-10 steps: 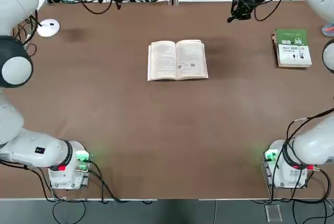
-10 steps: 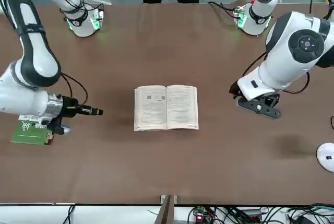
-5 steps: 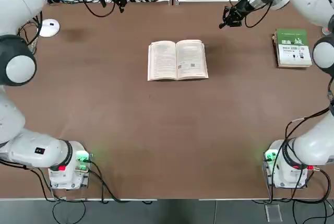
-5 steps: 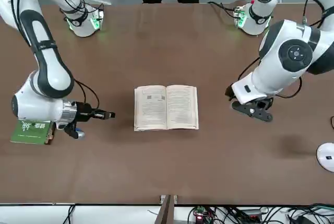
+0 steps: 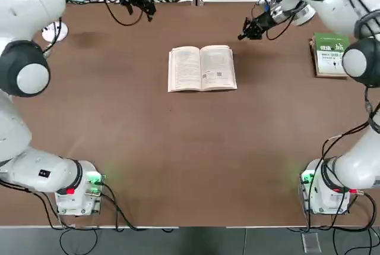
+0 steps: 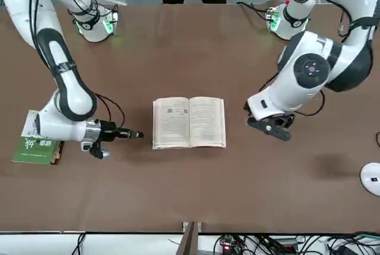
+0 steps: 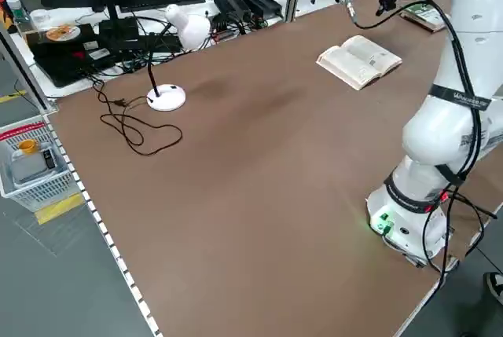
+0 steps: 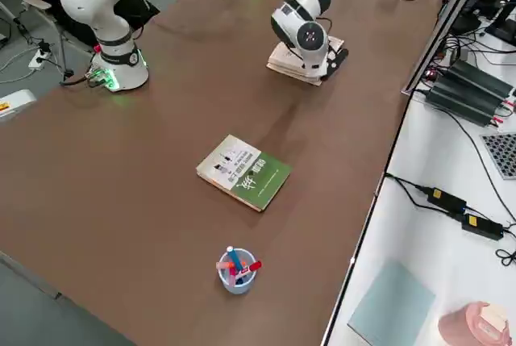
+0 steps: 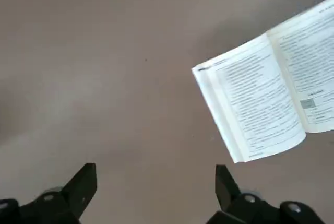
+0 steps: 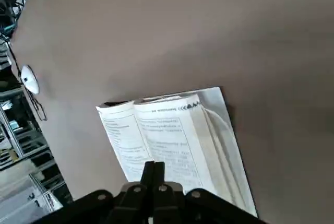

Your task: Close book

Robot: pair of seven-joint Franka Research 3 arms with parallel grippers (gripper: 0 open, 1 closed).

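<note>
Both grippers had drawn in toward the book (image 5: 202, 68) over the last second, while the book itself had not shifted. It lay open and flat, cream pages up, just above the middle of the top view, on the brown table (image 5: 178, 148). The right gripper (image 6: 138, 135), fingers pressed together with nothing between them, sat low at centre left of the front view, near the book's edge but apart from it. The left gripper (image 9: 156, 182), fingers spread wide and empty, hung over bare table beside the book's other edge. A green-and-white book (image 5: 332, 54) lay at the top view's right edge.
</note>
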